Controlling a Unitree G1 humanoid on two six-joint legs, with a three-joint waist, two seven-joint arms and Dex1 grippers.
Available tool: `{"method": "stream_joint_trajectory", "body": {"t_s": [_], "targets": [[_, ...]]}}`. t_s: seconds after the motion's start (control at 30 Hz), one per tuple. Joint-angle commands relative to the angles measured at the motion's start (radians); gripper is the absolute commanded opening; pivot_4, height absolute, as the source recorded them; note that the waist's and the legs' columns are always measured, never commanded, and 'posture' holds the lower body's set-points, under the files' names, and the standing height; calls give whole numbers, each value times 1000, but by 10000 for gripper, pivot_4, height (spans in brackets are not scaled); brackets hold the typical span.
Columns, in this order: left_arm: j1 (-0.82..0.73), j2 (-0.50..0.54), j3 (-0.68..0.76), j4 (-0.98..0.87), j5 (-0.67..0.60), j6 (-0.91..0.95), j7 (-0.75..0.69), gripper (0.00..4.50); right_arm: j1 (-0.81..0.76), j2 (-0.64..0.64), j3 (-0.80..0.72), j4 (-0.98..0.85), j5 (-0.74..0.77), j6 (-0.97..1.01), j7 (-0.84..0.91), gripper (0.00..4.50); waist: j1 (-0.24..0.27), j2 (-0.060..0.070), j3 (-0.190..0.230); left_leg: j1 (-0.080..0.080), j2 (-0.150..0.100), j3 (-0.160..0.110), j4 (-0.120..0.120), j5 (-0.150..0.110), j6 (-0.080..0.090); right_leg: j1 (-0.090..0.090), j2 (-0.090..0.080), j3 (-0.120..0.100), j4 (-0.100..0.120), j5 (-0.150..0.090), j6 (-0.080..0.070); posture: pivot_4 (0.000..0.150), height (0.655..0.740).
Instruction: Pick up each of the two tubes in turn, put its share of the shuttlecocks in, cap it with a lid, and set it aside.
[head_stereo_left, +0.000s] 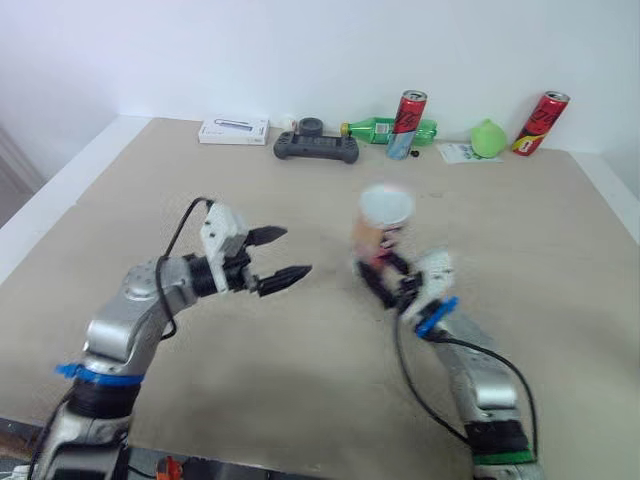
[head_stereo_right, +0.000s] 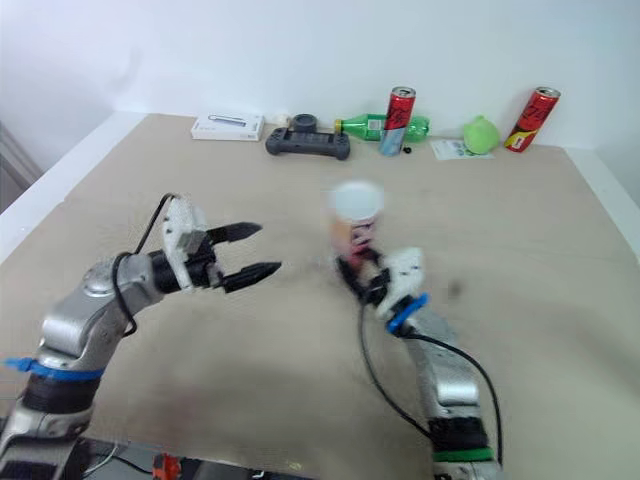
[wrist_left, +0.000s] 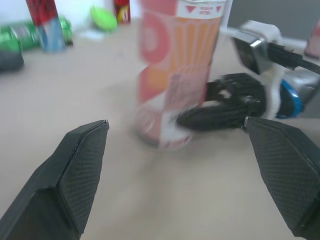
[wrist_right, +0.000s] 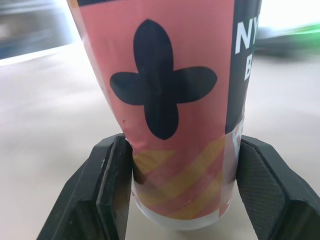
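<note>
A pink and orange tube (head_stereo_left: 383, 228) with a white top stands upright near the middle of the table (head_stereo_left: 200, 400). My right gripper (head_stereo_left: 385, 280) is shut on the tube's lower part, one finger on each side, as the right wrist view shows (wrist_right: 182, 142) around the tube (wrist_right: 175, 90). My left gripper (head_stereo_left: 297, 251) hangs open a little to the left of the tube, fingers pointing at it, with nothing between them. In the left wrist view the tube (wrist_left: 180, 75) and the right gripper's black fingers (wrist_left: 225, 107) lie just beyond the open left gripper (wrist_left: 176, 121).
Along the back edge lie a white box (head_stereo_left: 233, 130), a black game controller (head_stereo_left: 316, 146), a green bottle (head_stereo_left: 375, 129) on its side, a red can (head_stereo_left: 408, 122), a green round object (head_stereo_left: 488, 138) and a second red can (head_stereo_left: 541, 122).
</note>
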Motion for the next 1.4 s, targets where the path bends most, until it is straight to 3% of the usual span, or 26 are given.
{"method": "stream_joint_trajectory", "body": {"t_s": [0.03,0.33,0.53,0.8,0.93,1.0,1.23,1.4], "targets": [[-77,-68,-57,55,38,-42,16,45000,17,-32,-202,-72,-3,-9,-191,28521,-4,0,0,0,0,1,0,0,0,0,0,1,-1,1,1,1500,7400],[-278,-259,-192,276,121,-174,-65,45000,-20,-49,-434,114,-72,-52,-532,28521,-14,1,0,4,2,7,-1,0,1,0,9,7,1,1,-2,1500,7400],[-278,-272,-214,271,125,-182,-119,45000,-24,-57,-519,262,-76,-128,-676,28521,-15,2,-1,6,2,11,-7,0,1,-2,12,17,1,2,-1,1500,7400],[-243,-254,-213,225,120,-166,-136,45000,-2,-47,-500,339,-72,-180,-701,28521,-16,2,-1,9,1,12,-10,1,3,-2,14,23,1,2,0,1500,7400],[-246,-252,-210,224,123,-165,-137,45000,8,-41,-495,338,-58,-190,-699,44604,-16,2,-1,9,0,11,-10,2,4,-2,14,25,1,1,-1,1500,7400],[-247,-252,-211,225,123,-165,-141,45000,14,-40,-491,335,-55,-192,-699,44604,-16,2,-1,9,0,12,-10,2,4,-2,14,26,1,1,-1,1500,7400],[-245,-246,-208,234,126,-171,-154,45000,102,4,-477,170,-36,-173,-697,44604,-15,2,-1,9,0,11,-10,2,5,-1,15,27,1,1,-1,1500,7400],[-192,-206,-156,239,126,-155,-109,45000,377,95,-340,-173,-9,-175,-539,44604,-14,4,-3,9,2,10,-12,2,4,-1,17,26,1,0,0,1500,7400]]}}
